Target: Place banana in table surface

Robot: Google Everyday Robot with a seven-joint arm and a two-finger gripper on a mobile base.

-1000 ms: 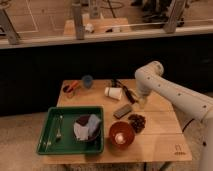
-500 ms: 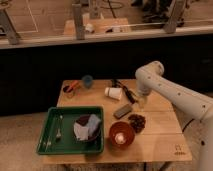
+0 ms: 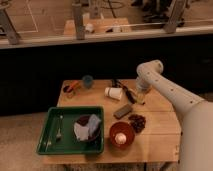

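Note:
The table surface [image 3: 160, 115] is a light wooden top with a small dark logo at its front right corner. My gripper [image 3: 140, 95] hangs from the white arm [image 3: 165, 87] and reaches down to the back right part of the table, just right of the black elongated tool [image 3: 125, 91]. A small pale yellowish shape at the gripper's tip [image 3: 141, 98] looks like the banana; it is mostly hidden by the gripper, and I cannot tell if it rests on the wood.
A white paper cup [image 3: 113, 93] lies on its side near the tool. A green tray [image 3: 50, 142] with a fork and a bowl fills the front left. A red bowl [image 3: 121, 135], a dark block [image 3: 121, 111], a dark cluster [image 3: 136, 121], a blue cup [image 3: 87, 80] and an orange item [image 3: 71, 87] stand around.

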